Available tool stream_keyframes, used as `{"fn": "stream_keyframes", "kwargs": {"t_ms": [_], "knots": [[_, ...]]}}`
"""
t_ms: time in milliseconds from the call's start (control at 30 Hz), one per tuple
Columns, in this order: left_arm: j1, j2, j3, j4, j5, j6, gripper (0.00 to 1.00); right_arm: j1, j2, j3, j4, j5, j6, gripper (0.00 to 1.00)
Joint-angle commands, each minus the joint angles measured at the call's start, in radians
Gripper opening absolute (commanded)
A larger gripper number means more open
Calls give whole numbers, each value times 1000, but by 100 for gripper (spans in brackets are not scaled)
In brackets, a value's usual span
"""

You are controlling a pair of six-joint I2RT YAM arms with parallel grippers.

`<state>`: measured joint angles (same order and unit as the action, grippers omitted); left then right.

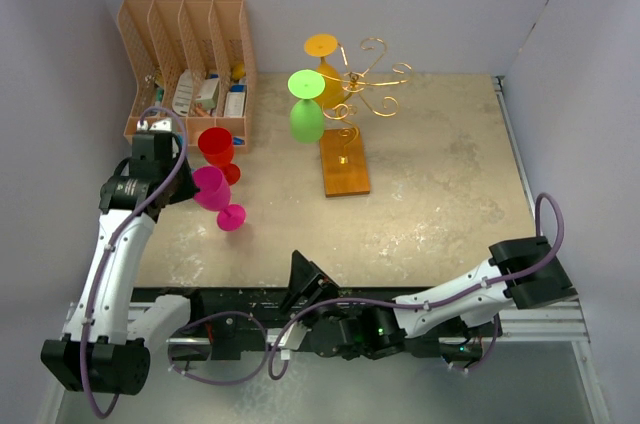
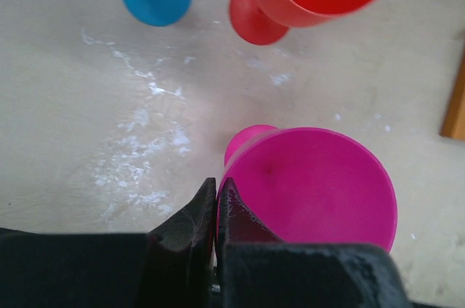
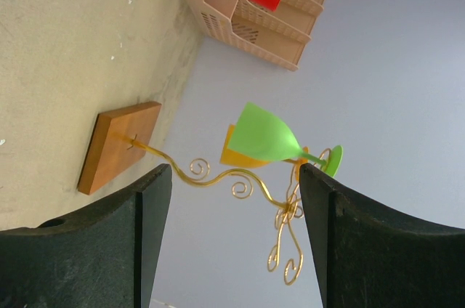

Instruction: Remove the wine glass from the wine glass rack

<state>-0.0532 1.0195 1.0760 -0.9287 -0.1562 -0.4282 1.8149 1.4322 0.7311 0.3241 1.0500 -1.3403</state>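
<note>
Enclosed by pale lilac walls; underfoot, a beige mottled table, scuffed white in patches. Back left: peach file organizer. Just in front: left gripper, pinched tight at the magenta glass rim, grip on it unclear; red glass beside. Centre back: wine glass rack on wooden base, green wine glass and orange glass hanging upside down. Near edge: right gripper, spread wide, holding nothing.
</note>
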Motion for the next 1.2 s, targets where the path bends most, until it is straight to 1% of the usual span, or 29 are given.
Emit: {"fn": "stream_keyframes", "kwargs": {"t_ms": [0,100,133,200,333,433,533,667,900,1033,1167], "knots": [[11,10,-30,86,-217,-75,0,6,-15,81,12,110,88,73],[16,-16,-46,119,-318,-93,0,5,-5,157,-88,155,247,73],[17,-23,-51,133,-348,-89,0,6,-6,189,-168,156,322,73],[19,-28,-53,148,-399,-86,0,5,-16,256,-271,152,456,73],[28,24,-32,148,-433,-97,0,5,-38,349,-439,158,675,73],[58,73,-21,154,-425,-106,0,6,-53,366,-514,184,787,73],[112,109,-20,171,-355,-111,0,5,-74,368,-600,215,892,73],[189,140,-25,192,-278,-118,0,5,-128,386,-725,235,1081,72],[209,148,-21,208,-301,-134,0,5,-290,390,-804,256,1255,72],[220,147,-21,217,-307,-147,1,6,-378,388,-783,231,1299,72],[223,168,-18,215,-318,-151,4,4,-436,384,-743,203,1299,72]]}}
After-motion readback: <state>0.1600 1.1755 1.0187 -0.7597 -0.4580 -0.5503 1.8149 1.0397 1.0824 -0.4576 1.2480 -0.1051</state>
